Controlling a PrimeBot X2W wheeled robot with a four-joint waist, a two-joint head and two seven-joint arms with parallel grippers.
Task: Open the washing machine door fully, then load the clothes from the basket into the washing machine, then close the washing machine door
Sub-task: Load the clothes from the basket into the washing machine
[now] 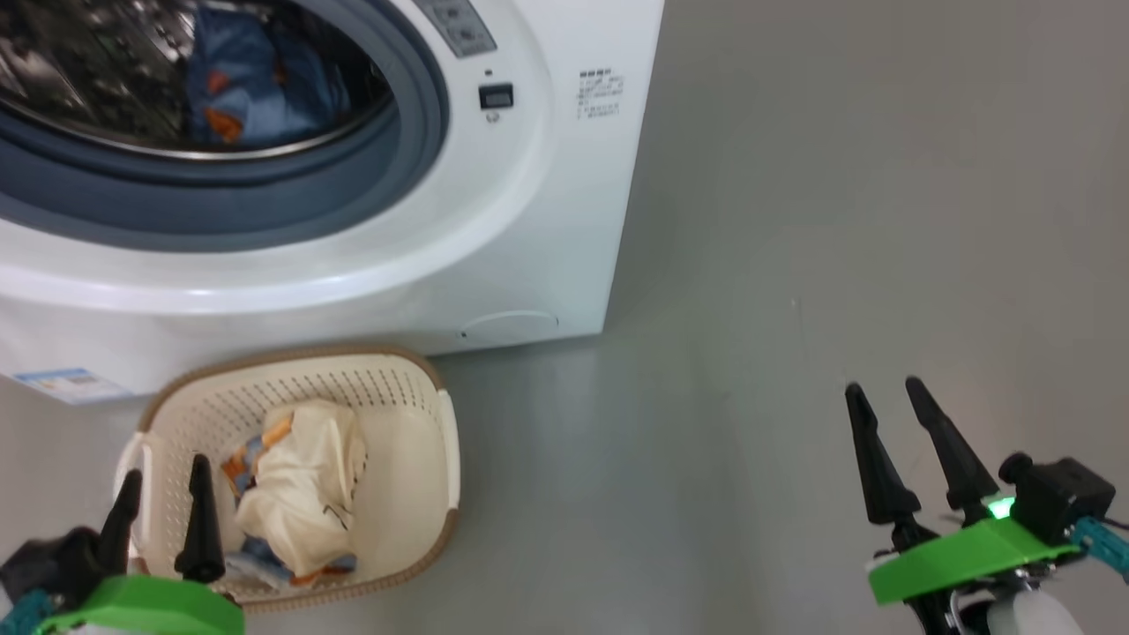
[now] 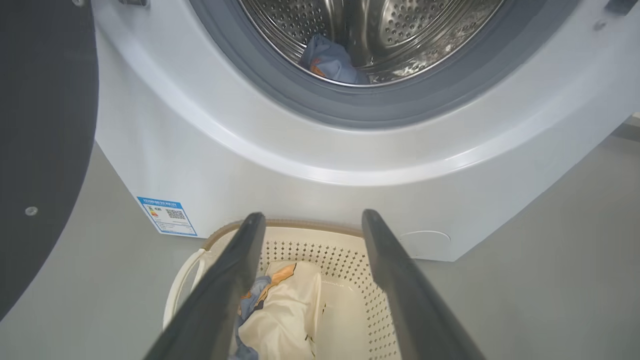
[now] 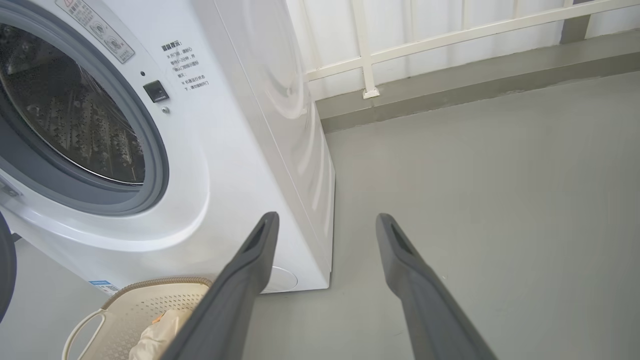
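The white washing machine [image 1: 529,220] stands open, and a light blue garment with orange patches [image 1: 242,79] lies in its steel drum [image 2: 370,30]. On the floor in front sits the cream basket [image 1: 414,414] holding a cream garment [image 1: 304,485] over blue and orange clothes [image 1: 247,459]. My left gripper [image 1: 163,467] hangs open over the basket's left side, empty. Off to the right, above bare floor, my right gripper [image 1: 882,385] is open and empty too. The washing machine door [image 2: 45,150] is swung wide at the left edge of the left wrist view.
Grey floor [image 1: 838,265] stretches to the right of the machine. A white railing [image 3: 450,35] on a low grey kerb runs behind it. A blue label sticker [image 2: 167,215] marks the machine's lower left front.
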